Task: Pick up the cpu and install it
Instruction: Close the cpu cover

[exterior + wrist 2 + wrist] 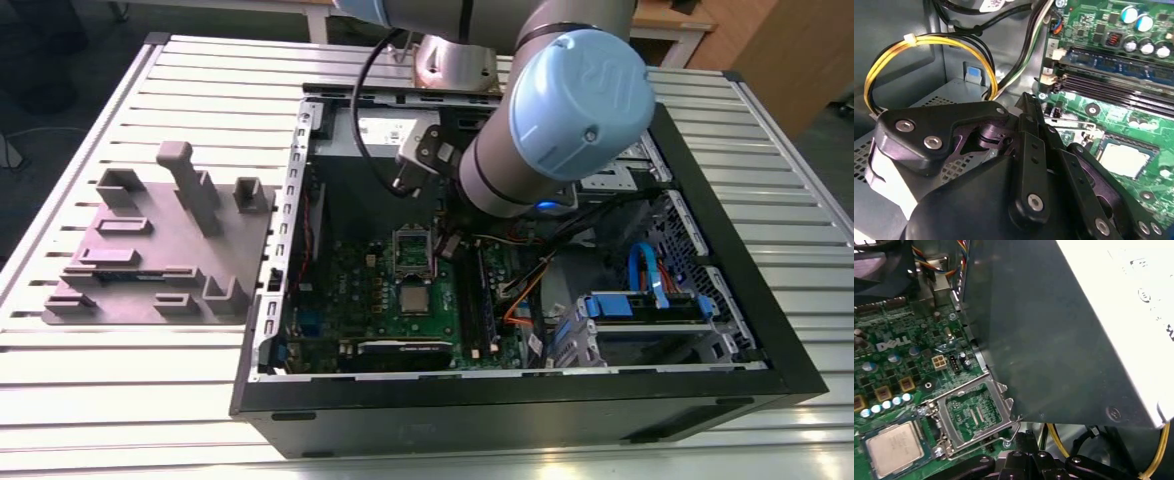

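cpu: flat square, pale brushed-metal top, lying in the socket on the green motherboard; hinged metal frame beside it stands open | my hand: black linkage, low inside the case near the grey power-supply box; I cannot tell its opening or any hold | slatted tabletop

I see the cpu with a matt silvery metal top, and a ribbed metal tabletop.

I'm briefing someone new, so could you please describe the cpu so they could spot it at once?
Look inside the open computer case, on the green board. The cpu is the small flat square with a pale silvery top, lying just below the open metal-framed lid, which has a green centre instead.
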`<state>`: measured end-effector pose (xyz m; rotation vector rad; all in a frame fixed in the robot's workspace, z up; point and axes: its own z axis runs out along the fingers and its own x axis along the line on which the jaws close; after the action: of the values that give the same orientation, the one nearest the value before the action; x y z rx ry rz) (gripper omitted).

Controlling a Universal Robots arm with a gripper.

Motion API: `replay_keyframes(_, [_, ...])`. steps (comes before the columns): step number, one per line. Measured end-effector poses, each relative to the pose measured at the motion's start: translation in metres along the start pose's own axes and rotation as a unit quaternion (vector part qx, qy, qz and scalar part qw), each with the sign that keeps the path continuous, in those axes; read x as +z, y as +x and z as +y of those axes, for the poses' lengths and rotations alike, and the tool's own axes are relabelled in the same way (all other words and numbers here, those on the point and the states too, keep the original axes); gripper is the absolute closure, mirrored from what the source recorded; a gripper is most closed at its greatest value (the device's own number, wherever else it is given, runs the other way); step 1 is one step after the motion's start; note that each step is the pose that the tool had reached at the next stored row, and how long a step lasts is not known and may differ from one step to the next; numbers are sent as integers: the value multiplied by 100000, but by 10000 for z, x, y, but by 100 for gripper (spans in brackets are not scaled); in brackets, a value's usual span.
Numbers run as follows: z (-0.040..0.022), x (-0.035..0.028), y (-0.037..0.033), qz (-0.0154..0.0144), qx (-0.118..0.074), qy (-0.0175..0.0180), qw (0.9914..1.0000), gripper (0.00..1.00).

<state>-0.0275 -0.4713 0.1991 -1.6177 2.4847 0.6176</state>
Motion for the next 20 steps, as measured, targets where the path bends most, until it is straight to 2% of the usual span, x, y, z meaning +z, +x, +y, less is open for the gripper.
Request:
replay_keyframes(2, [-3, 25, -2, -431, -63, -194, 99999, 89])
replay_keyframes(4, [-6, 50, 0, -697, -100, -310, 99997, 89])
replay_keyframes(10, [-17, 121, 21, -811, -108, -349, 99996, 89])
replay_keyframes(13, [-16, 125, 22, -959, -139, -424, 99994, 89])
replay_keyframes(15, [-16, 127, 21, -954, -138, -418, 99994, 89])
replay_keyframes(16, [-16, 127, 21, -817, -126, -358, 99996, 89])
replay_keyframes(17, [-16, 127, 21, -529, -76, -219, 99998, 89])
replay_keyframes(19, [-15, 128, 18, 280, 33, 165, 99999, 89])
replay_keyframes(20, [-14, 126, 16, 516, 62, 278, 99998, 89])
